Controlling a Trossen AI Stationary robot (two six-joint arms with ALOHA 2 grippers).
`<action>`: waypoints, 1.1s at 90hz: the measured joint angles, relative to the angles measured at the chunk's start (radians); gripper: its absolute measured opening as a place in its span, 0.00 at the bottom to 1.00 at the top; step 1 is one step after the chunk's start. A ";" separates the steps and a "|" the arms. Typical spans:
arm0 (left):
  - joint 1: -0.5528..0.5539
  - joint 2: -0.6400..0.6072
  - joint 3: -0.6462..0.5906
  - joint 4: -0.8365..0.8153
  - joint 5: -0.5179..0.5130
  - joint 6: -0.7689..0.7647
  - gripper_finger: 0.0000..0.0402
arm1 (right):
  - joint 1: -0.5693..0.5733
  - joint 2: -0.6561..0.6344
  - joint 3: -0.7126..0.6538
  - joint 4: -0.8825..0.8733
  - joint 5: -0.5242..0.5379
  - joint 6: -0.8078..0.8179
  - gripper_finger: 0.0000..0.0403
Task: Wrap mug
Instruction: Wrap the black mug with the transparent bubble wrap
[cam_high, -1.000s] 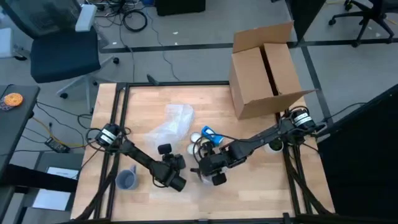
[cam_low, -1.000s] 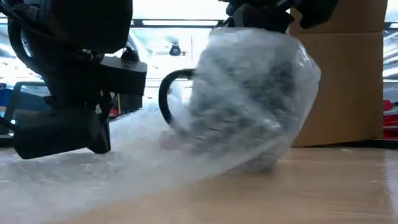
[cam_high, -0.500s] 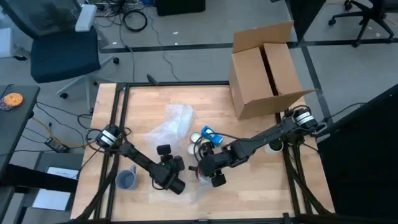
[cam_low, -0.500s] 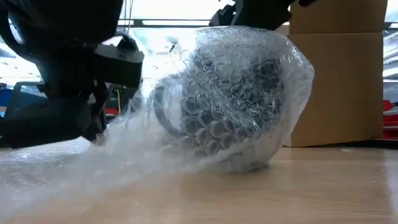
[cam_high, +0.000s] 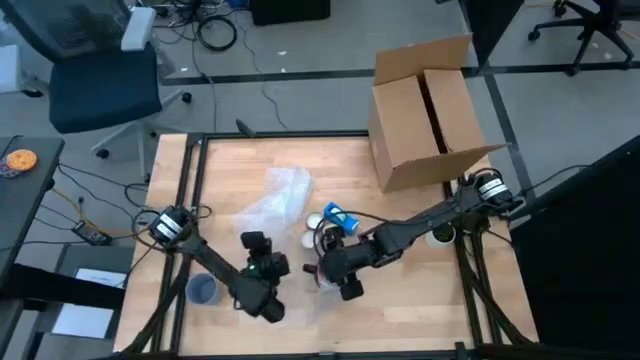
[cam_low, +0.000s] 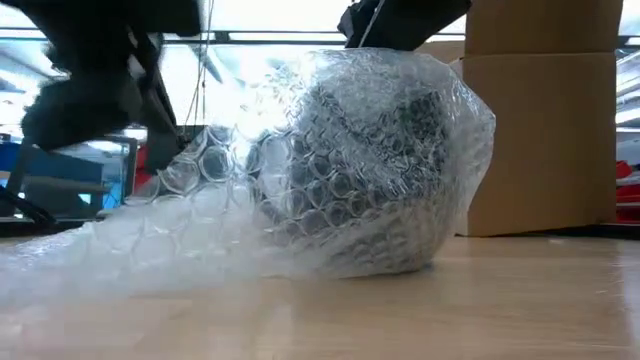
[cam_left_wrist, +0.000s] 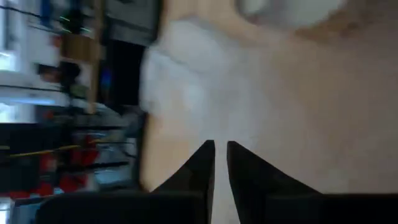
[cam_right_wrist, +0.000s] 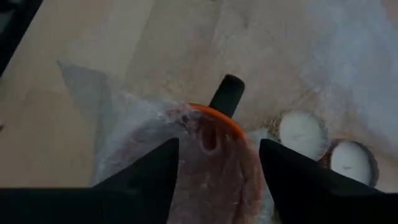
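Around the wrapped mug (cam_low: 375, 165), the near side is bare table (cam_high: 400, 310). Bubble wrap (cam_low: 150, 235) trails off one side toward the left gripper (cam_high: 268, 300). Beyond the mug lie white cups (cam_right_wrist: 301, 132) and loose plastic (cam_high: 275, 200); the cardboard box (cam_high: 430, 110) blocks the far right corner.

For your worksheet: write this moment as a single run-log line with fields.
step: wrapping | mug: under bubble wrap | right gripper: around mug, over wrap | left gripper: nearly closed, empty, moving clear of wrap

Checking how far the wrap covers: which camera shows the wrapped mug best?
The low view: the wrapped mug fills it, side-on. The right wrist view shows its orange rim and handle; the high view, a speck under the right gripper.
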 joint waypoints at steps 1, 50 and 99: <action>-0.008 -0.006 -0.004 0.007 -0.004 0.008 0.07 | 0.001 -0.002 0.003 0.002 0.000 -0.001 0.50; -0.330 -0.140 -0.039 0.382 0.357 -0.001 0.07 | 0.126 -0.060 0.083 0.111 0.160 -0.032 0.49; -0.355 -0.143 -0.133 0.690 0.252 -0.046 0.18 | 0.249 -0.055 0.049 0.319 0.235 -0.004 0.49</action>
